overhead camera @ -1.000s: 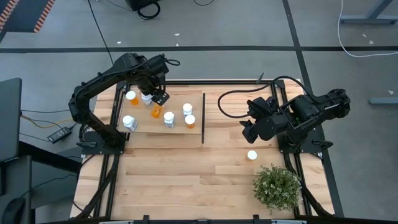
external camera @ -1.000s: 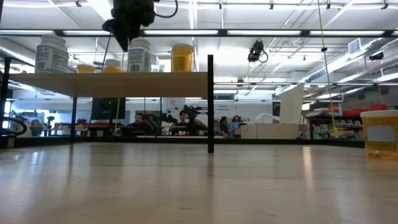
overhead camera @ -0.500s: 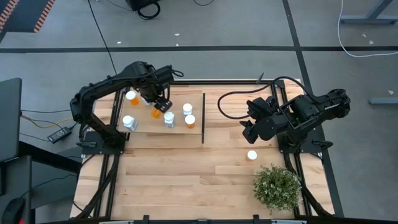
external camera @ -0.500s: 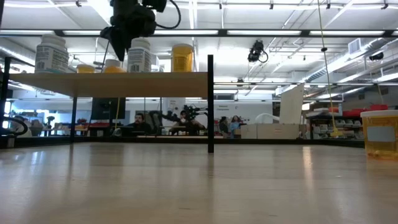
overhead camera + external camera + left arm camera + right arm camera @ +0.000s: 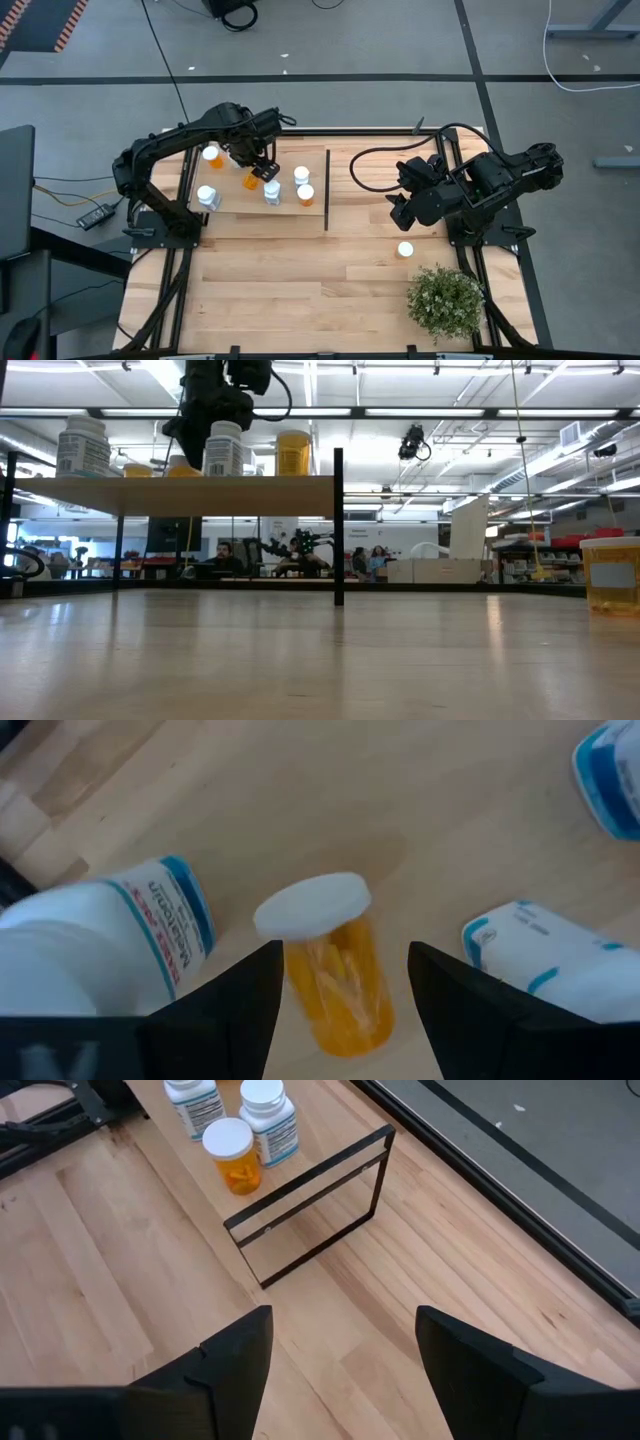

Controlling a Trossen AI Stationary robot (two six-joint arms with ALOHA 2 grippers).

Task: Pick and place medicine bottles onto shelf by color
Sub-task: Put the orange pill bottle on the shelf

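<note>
Several medicine bottles stand or lie on the shelf (image 5: 240, 207), a raised light-wood panel with a black divider (image 5: 327, 190). Among them are an orange bottle (image 5: 250, 182), white ones (image 5: 271, 191) (image 5: 207, 196) and another orange one (image 5: 305, 194). My left gripper (image 5: 267, 171) hangs open, pointing down over the orange bottle (image 5: 335, 975). In the left wrist view its fingers (image 5: 235, 995) stand on either side of that bottle, touching nothing that I can see. My right gripper (image 5: 400, 212) waits open above the table, right of the divider. One bottle (image 5: 405, 250) stands alone on the table.
A bushy potted plant (image 5: 445, 300) stands at the table's near right corner. Two white bottles (image 5: 110, 935) (image 5: 545, 960) stand close on either side of the orange one. Bare planks lie between the shelf and the table's near edge (image 5: 300, 290).
My left gripper has come down toward the shelf and a little toward the table's near edge. It now hangs just over the orange bottle, and its fingers are as wide apart as before. The bottles have stayed where they were.
</note>
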